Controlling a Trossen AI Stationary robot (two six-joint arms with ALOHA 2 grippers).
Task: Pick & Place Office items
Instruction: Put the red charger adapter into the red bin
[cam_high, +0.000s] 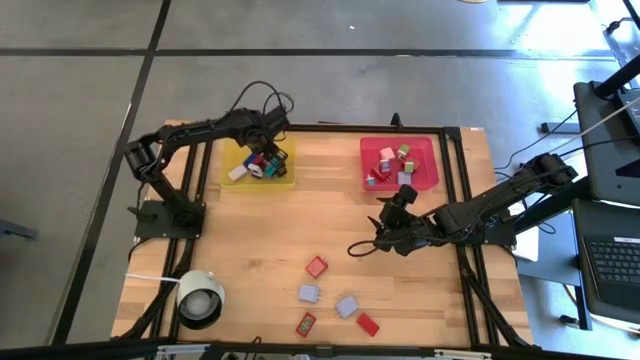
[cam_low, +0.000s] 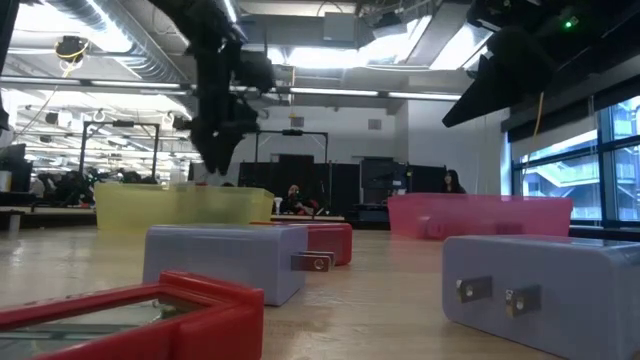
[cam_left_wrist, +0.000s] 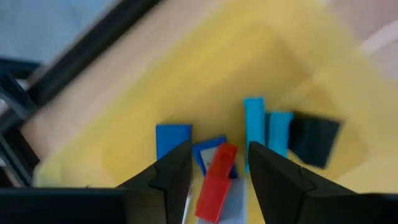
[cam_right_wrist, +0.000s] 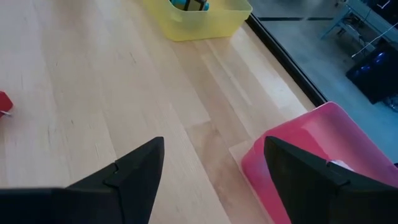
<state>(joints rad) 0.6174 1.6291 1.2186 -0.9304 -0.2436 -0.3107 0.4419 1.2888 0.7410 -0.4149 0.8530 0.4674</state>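
My left gripper (cam_high: 272, 158) hangs over the yellow tray (cam_high: 235, 160), fingers pointing down and open. In the left wrist view a small red block (cam_left_wrist: 216, 180) shows in the gap of my left gripper (cam_left_wrist: 219, 155), clear of both fingers, above blue and teal pieces (cam_left_wrist: 254, 127) lying in the tray. My right gripper (cam_high: 383, 228) stands open over bare table near the red tray (cam_high: 432, 150), nothing between its fingers (cam_right_wrist: 214, 146). Several office items lie near the front edge: red (cam_high: 316, 266), lilac (cam_high: 308, 293), lilac (cam_high: 346, 306), red (cam_high: 306, 323), red (cam_high: 368, 324).
The red tray holds several small pieces (cam_high: 390, 165). A white round cylinder (cam_high: 200, 298) stands at the front left. A black frame rail (cam_high: 455, 190) runs along the table's right side. Bare wood (cam_high: 270, 230) lies between the trays and the loose items.
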